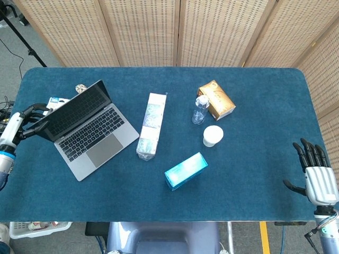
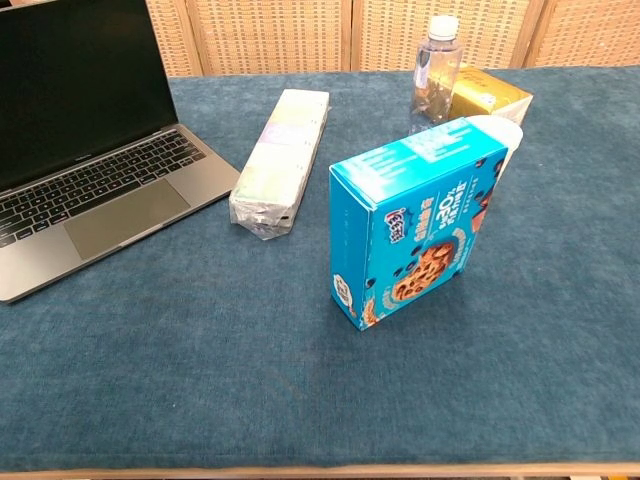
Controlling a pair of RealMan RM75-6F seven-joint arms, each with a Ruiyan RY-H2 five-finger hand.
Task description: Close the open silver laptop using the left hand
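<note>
Here, at the far left of the blue-covered bench [image 1: 254,106], our left robot hand [image 1: 29,119] curls its fingers behind the open silver laptop's [image 1: 87,129] dark screen, apparently poised to push it shut; our right robot hand [image 1: 317,174] rests open, empty.

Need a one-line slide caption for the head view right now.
Left hand behind the open silver laptop's lid, right hand idle at the table edge.
</note>
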